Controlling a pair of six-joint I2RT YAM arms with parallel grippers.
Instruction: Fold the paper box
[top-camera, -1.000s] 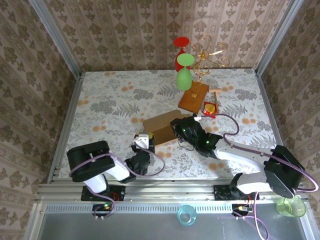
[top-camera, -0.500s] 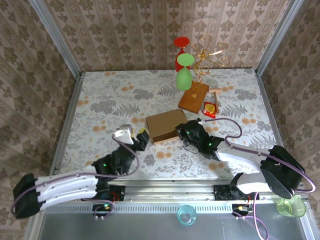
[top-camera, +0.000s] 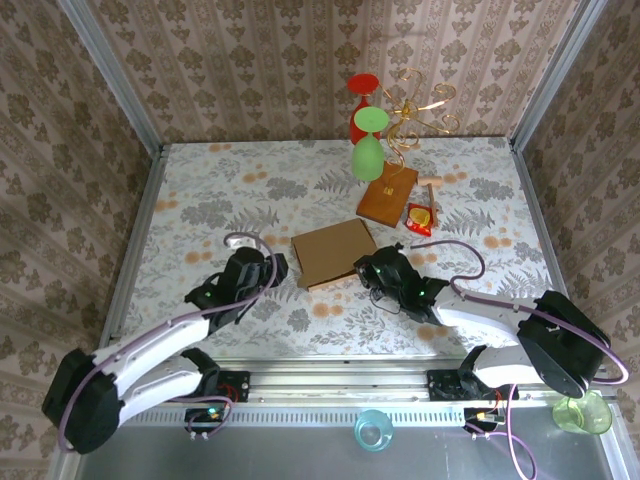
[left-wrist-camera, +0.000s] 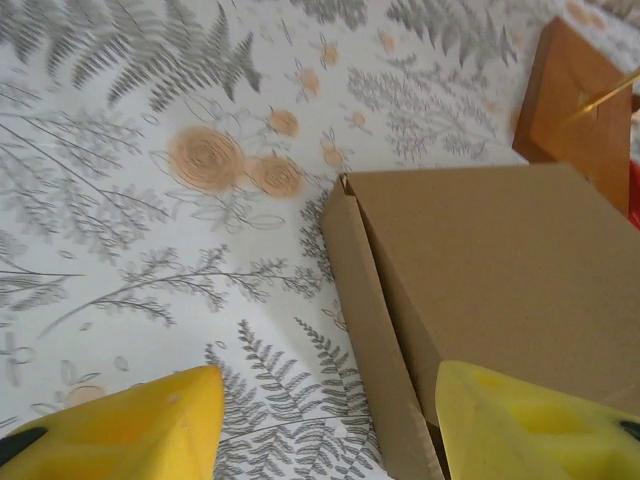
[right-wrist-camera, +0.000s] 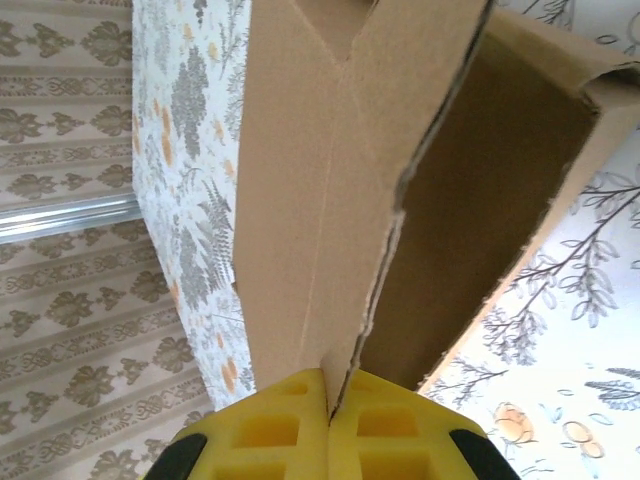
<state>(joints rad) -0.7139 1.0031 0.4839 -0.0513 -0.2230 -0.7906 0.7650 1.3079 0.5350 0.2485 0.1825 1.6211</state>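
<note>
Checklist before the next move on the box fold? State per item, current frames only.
1. Right gripper has the paper box: ok, shut on the edge of a cardboard flap.
2. Left gripper open: ok, fingers apart, holding nothing.
3. Left gripper in contact with the box: cannot tell. One finger overlaps the box's near corner in the left wrist view.
4. Box closed up: not ok. The right wrist view looks into an open side, with the interior visible.
5. Clearance to the wooden block: cannot tell. It lies right by the box's far corner, and whether they touch is unclear.
</note>
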